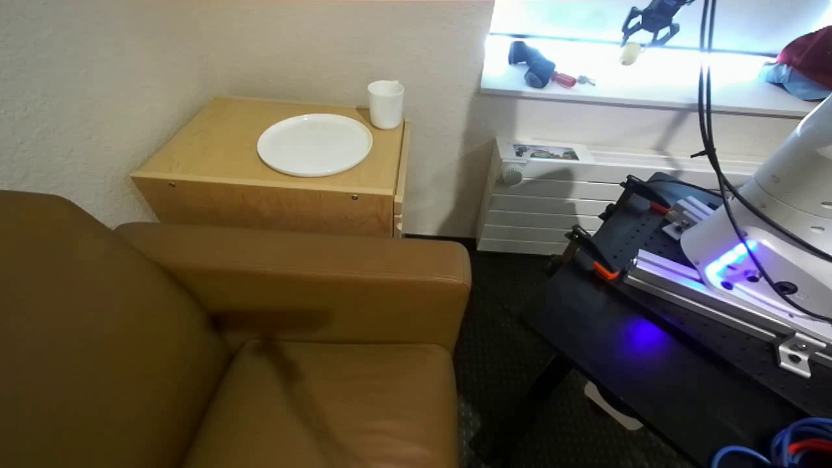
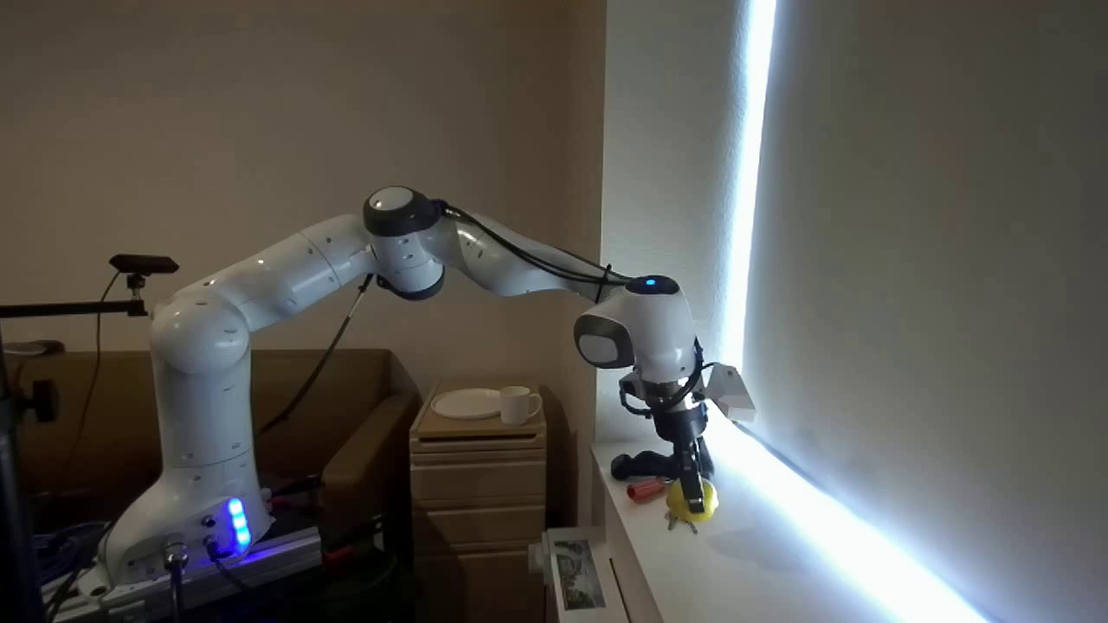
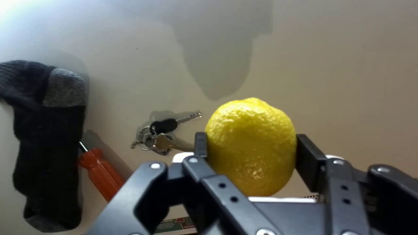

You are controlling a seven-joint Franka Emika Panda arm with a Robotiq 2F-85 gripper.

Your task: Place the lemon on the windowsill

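The gripper point(image 1: 641, 43) holds the lemon point(image 1: 630, 54) over the bright windowsill point(image 1: 656, 84).
White plate point(image 1: 315, 144) and cup point(image 1: 386, 106) sit on the side table point(image 1: 211, 143) — brown sofa point(image 1: 305, 279) in front.

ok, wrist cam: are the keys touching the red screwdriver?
No, in the wrist view a bare strip of windowsill shows between the keys and the red screwdriver.

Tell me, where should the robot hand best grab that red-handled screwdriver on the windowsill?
Likely the red handle, from above, pinched across its width: it lies on its side on the windowsill, thick and uncovered on top, while only a short bit of thin metal shaft shows beside the dark sock.
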